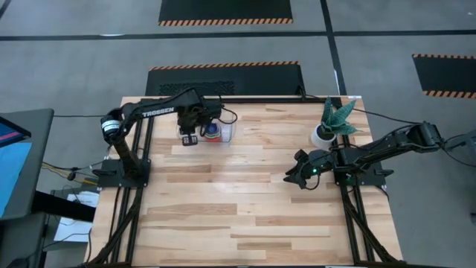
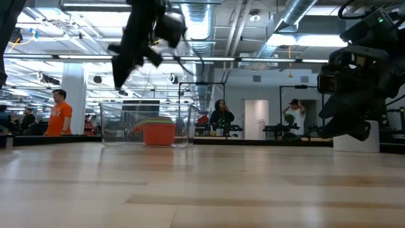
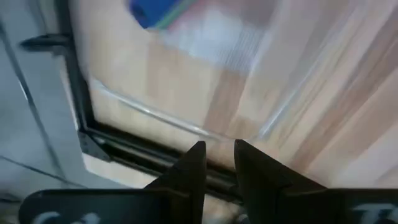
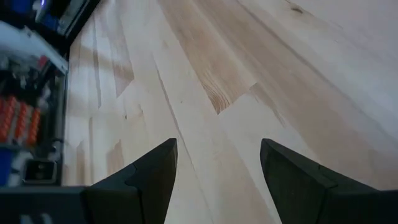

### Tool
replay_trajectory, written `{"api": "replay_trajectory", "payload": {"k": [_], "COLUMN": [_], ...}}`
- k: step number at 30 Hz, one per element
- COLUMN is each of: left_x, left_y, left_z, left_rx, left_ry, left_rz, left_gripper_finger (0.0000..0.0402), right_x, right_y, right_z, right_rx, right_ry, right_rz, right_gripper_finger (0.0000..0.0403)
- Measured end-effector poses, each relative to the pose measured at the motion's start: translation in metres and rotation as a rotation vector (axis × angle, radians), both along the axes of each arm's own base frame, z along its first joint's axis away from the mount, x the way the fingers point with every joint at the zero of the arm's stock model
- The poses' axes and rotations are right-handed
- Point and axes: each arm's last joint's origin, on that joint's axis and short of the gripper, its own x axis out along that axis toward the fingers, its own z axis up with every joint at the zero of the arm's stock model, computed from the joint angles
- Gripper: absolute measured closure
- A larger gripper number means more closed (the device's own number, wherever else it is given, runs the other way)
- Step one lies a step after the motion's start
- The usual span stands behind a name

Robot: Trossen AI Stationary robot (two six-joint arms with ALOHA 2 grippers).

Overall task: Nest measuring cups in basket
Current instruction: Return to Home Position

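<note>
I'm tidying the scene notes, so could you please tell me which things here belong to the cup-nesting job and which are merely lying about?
Belongs to the job:
- basket, clear, at the table's far left
- measuring cups stacked inside it
- left gripper above the basket

Just there:
- potted plant
- right gripper, open, waiting over bare table

Grey floor (image 1: 74, 74) marked with hazard-striped black mats (image 1: 225, 10) at 12 o'clock; ceiling ducts (image 2: 297, 16) lit overhead; people (image 2: 60, 113) seen beyond.
</note>
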Motion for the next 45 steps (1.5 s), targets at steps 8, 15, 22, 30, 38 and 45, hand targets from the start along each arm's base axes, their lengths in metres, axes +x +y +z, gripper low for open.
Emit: {"api": "replay_trajectory", "payload": {"k": [8,15,22,30,38,45], "left_x": [0.015,-0.013,-0.099,-0.15,-0.135,-0.134], "left_y": [-0.032,-0.083,-0.133,-0.155,-0.16,-0.158], "left_z": [0.058,0.099,0.138,0.113,0.022,-0.051], "left_rx": [0.04,-0.444,-0.243,-0.379,-0.425,-0.452], "left_ry": [-0.33,-0.531,-0.76,-1.264,-1.516,-1.724], "left_rz": [0.241,0.105,0.167,0.108,0.159,0.138], "left_gripper_finger": [0.0327,0.0327,0.0326,0.0326,0.0326,0.0326], "right_x": [0.011,0.013,0.015,-0.02,-0.061,-0.075], "right_y": [0.01,0.043,0.071,0.057,0.038,0.032], "right_z": [0.033,0.099,0.13,0.163,0.144,0.117], "right_rx": [0.202,0.156,0.035,-0.299,-0.418,-0.425], "right_ry": [-0.331,-0.814,-0.748,-0.842,-1.048,-1.126], "right_rz": [0.176,0.513,0.608,0.663,0.568,0.525], "right_gripper_finger": [0.0148,0.0148,0.0148,0.0148,0.0148,0.0148]}}
